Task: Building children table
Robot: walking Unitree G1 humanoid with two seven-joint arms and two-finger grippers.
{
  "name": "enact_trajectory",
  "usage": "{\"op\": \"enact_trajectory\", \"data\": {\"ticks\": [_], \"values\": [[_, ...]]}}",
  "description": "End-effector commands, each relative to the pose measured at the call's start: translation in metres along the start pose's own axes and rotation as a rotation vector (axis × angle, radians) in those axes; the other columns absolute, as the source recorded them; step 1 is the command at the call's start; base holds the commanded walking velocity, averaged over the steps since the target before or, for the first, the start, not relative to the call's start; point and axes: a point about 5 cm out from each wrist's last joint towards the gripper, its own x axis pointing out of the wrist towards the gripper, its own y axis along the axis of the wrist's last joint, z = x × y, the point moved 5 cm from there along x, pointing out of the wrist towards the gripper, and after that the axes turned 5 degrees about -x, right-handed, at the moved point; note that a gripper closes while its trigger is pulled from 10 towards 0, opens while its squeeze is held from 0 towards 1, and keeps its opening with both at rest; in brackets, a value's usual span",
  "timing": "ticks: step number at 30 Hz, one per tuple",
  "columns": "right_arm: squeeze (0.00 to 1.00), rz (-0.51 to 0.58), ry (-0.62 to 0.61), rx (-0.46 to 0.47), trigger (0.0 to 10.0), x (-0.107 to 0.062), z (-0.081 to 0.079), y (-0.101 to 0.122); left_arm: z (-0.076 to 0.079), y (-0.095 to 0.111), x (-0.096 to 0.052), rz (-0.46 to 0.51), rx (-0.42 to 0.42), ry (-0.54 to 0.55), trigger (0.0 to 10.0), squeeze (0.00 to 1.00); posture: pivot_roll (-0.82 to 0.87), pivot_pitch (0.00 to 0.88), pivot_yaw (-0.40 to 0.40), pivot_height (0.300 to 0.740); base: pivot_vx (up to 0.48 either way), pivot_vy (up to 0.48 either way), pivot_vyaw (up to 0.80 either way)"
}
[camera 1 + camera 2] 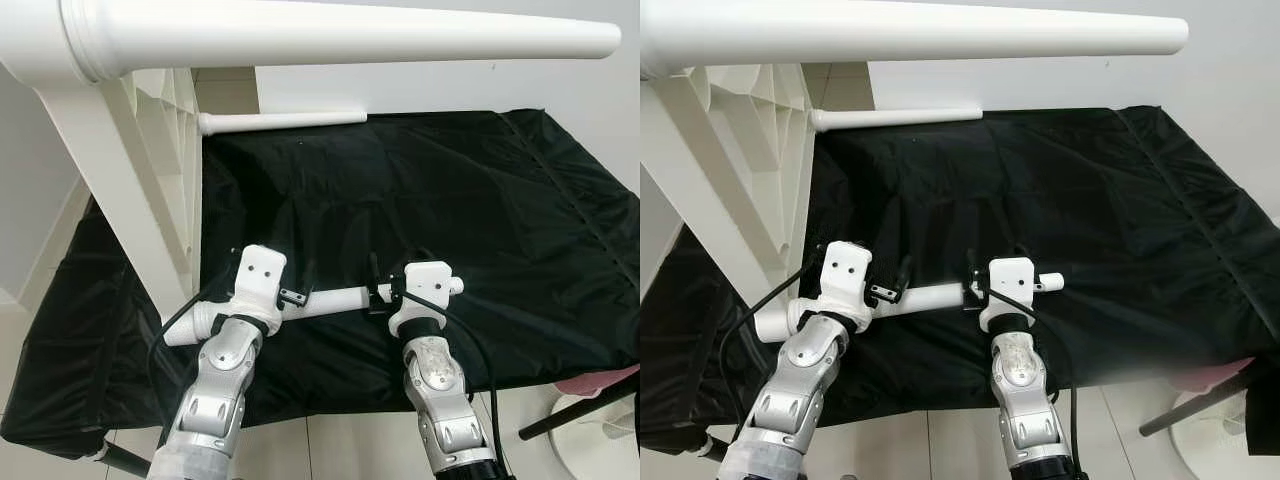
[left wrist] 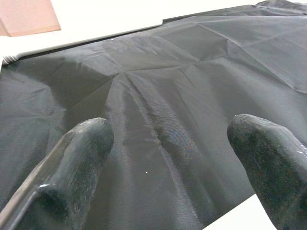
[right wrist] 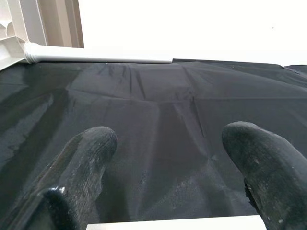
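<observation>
A loose white table leg [image 1: 330,301] is lying crosswise at lower centre on the black cloth [image 1: 450,200], just beneath both open, empty end effectors, left [image 2: 177,158] and right [image 3: 168,163].

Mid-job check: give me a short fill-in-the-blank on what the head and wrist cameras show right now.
1. The loose white plastic table leg lies across a ____ cloth.
2. The left gripper and the right gripper stand at that leg with fingers ____.
3. The overturned white plastic table frame stands on the robot's ____ side.
4. Legs already fitted to the frame: ____.

Missing words: black; open; left; two
</observation>
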Motion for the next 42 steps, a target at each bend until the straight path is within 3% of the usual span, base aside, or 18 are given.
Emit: {"op": "enact_trajectory", "data": {"ticks": [1, 3, 4, 8, 10, 12, 15, 17, 18, 25, 28, 33, 39, 42], "values": [[0.00, -0.007, -0.004, -0.004, 10.0, 0.001, 0.001, -0.002, -0.003, 0.000, -0.001, 0.013, -0.053, 0.116, 10.0, 0.00, -0.02, 0.099, 0.018, 0.740, 0.000, 0.000, 0.00], [0.00, 0.007, -0.013, -0.017, 10.0, 0.002, 0.003, 0.000, -0.003, 0.003, -0.001, 0.023, -0.024, 0.104, 10.0, 0.00, -0.02, 0.099, 0.018, 0.740, 0.000, 0.000, 0.00], [0.00, 0.041, -0.053, -0.044, 10.0, 0.001, 0.013, 0.009, 0.008, 0.011, -0.006, 0.052, -0.002, 0.009, 10.0, 0.00, -0.02, 0.104, 0.018, 0.740, 0.000, 0.000, 0.00], [0.00, 0.067, -0.076, -0.070, 10.0, 0.001, 0.021, 0.015, 0.015, 0.017, -0.012, 0.068, 0.001, -0.069, 10.0, 0.00, -0.02, 0.096, 0.019, 0.740, 0.000, 0.000, 0.00], [0.00, 0.084, -0.098, -0.097, 10.0, 0.000, 0.032, 0.019, 0.025, 0.019, -0.025, 0.058, 0.058, -0.201, 10.0, 0.00, -0.01, 0.107, 0.021, 0.740, 0.000, 0.000, 0.00], [0.00, 0.088, -0.103, -0.103, 10.0, -0.001, 0.035, 0.020, 0.028, 0.019, -0.029, 0.052, 0.071, -0.239, 10.0, 0.00, -0.01, 0.107, 0.021, 0.740, 0.000, 0.000, 0.00], [0.00, 0.159, -0.105, -0.166, 10.0, -0.003, 0.039, 0.034, 0.028, 0.015, -0.047, -0.023, 0.077, -0.343, 10.0, 0.00, 0.00, 0.107, 0.031, 0.740, 0.000, 0.000, 0.00], [0.00, 0.159, -0.105, -0.166, 10.0, -0.003, 0.039, 0.034, 0.028, 0.015, -0.047, -0.023, 0.077, -0.343, 10.0, 0.00, 0.00, 0.107, 0.031, 0.740, 0.000, 0.000, 0.00], [0.00, 0.216, -0.108, -0.232, 10.0, -0.008, 0.040, 0.044, 0.029, 0.011, -0.056, -0.058, 0.070, -0.357, 10.0, 0.00, 0.00, 0.111, 0.038, 0.740, 0.000, 0.000, 0.00], [0.00, 0.315, -0.115, -0.330, 10.0, -0.013, 0.045, 0.064, 0.026, 0.005, -0.074, -0.125, 0.040, -0.354, 10.0, 0.00, 0.00, 0.109, 0.040, 0.740, 0.000, 0.000, 0.00], [0.00, 0.421, -0.028, -0.436, 10.0, -0.016, 0.030, 0.075, 0.026, 0.001, -0.085, -0.189, -0.068, -0.338, 10.0, 0.00, 0.01, 0.105, 0.040, 0.740, 0.000, 0.000, 0.00], [0.00, 0.492, -0.007, -0.493, 10.0, -0.018, 0.025, 0.083, 0.024, -0.001, -0.091, -0.216, -0.113, -0.305, 10.0, 0.00, 0.02, 0.105, 0.036, 0.740, 0.000, 0.000, 0.00], [0.00, 0.555, 0.062, -0.522, 10.0, -0.018, 0.013, 0.090, 0.014, 0.001, -0.092, -0.217, -0.101, -0.255, 10.0, 0.00, 0.04, 0.099, 0.019, 0.740, 0.000, 0.000, 0.00], [0.00, 0.530, 0.105, -0.458, 10.0, -0.021, 0.011, 0.088, 0.008, 0.002, -0.090, -0.201, -0.005, -0.231, 10.0, 0.00, 0.05, 0.094, 0.008, 0.740, 0.000, 0.000, 0.00]]}}
